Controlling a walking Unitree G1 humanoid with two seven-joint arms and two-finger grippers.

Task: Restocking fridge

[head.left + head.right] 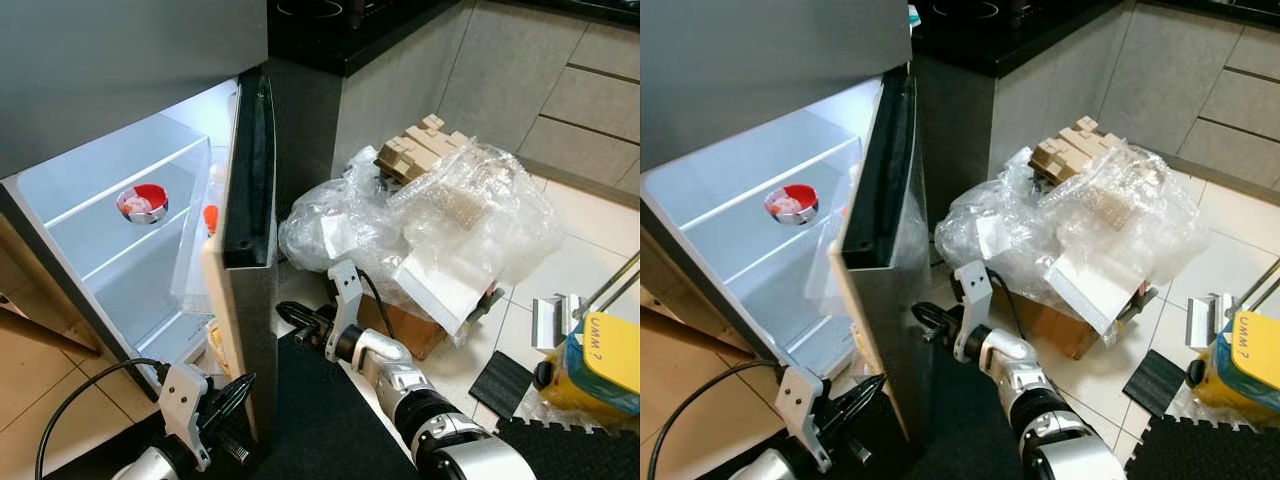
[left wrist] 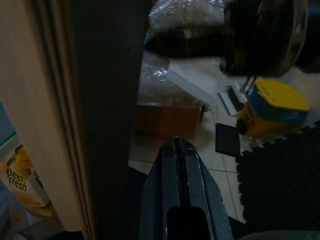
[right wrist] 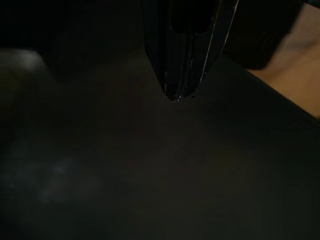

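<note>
Both closed, we note: left gripper (image 2: 180, 142) beside the grey fridge door (image 1: 250, 200) edge, right gripper (image 3: 176, 97) empty; left wrist view reveals a juice carton (image 2: 17, 175).

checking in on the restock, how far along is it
Done: the fridge door stands open, and a red-lined bowl sits on a shelf. In hand: nothing; the left gripper and right gripper are shut and empty, low beside the door. Left: the other shelves look bare.

Bubble wrap (image 1: 470, 210) w/ yellow box (image 1: 600, 365)
</note>
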